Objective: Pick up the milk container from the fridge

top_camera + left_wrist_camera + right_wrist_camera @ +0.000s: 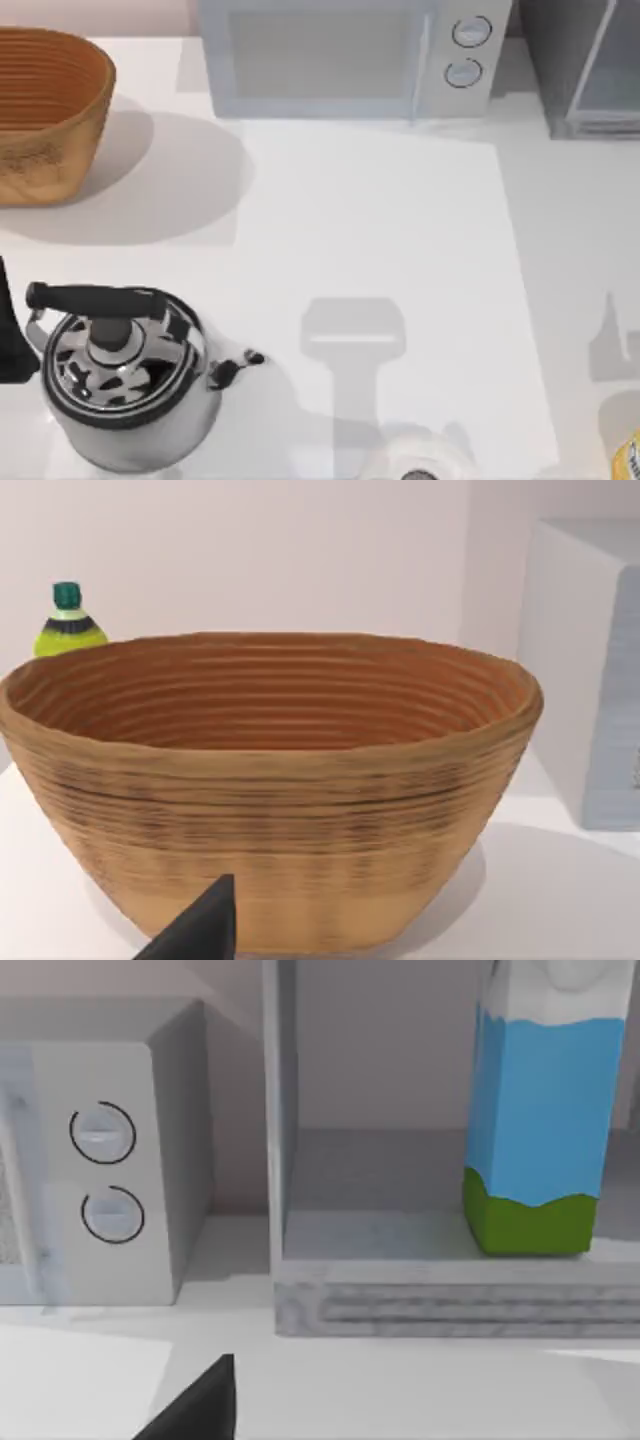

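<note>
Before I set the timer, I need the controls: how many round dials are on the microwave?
2. Both sit on the microwave's control panel at its fridge-side end: the upper dial and the lower dial directly beneath it.

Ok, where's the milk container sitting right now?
In the right wrist view the milk container stands upright on the fridge shelf, beside the microwave. The top view puts that fridge in the table's far right corner.
</note>
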Controlling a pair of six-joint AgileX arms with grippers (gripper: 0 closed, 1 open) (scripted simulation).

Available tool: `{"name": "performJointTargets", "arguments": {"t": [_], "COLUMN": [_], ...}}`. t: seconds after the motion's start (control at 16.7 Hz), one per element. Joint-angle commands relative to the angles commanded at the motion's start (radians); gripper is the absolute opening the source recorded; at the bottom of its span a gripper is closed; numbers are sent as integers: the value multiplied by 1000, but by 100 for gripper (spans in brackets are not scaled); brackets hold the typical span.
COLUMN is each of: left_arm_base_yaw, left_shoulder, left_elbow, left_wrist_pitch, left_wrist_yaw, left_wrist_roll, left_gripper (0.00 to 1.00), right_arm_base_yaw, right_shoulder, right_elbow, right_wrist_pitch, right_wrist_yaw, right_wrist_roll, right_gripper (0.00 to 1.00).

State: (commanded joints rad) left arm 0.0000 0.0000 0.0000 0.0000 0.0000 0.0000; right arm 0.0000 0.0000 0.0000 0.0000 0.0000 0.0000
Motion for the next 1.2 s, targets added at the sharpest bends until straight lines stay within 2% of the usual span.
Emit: {"name": "performJointTargets", "arguments": {"t": [0.24,0.42,0.66,1.2], "left_arm_base_yaw": [0,0,0,0], "left_shoulder": [0,0,0,0], "left_elbow": [0,0,0,0], "left_wrist_pitch": [0,0,0,0], "left_wrist_yaw": [0,0,0,0], "left_wrist_roll": [0,0,0,0], "left_gripper": [100,100,100,100], "right_arm_base_yaw": [-11,-55,-151,-397], "right_shoulder": [31,154,461,1359], "right_elbow": [6,26,60,120], "right_wrist_pitch": [31,158,451,1189], "right_wrist_yaw": [-12,-57,-146,-382], "right_wrist_roll": [0,-1,0,14], "right_gripper": [100,100,100,100]}}
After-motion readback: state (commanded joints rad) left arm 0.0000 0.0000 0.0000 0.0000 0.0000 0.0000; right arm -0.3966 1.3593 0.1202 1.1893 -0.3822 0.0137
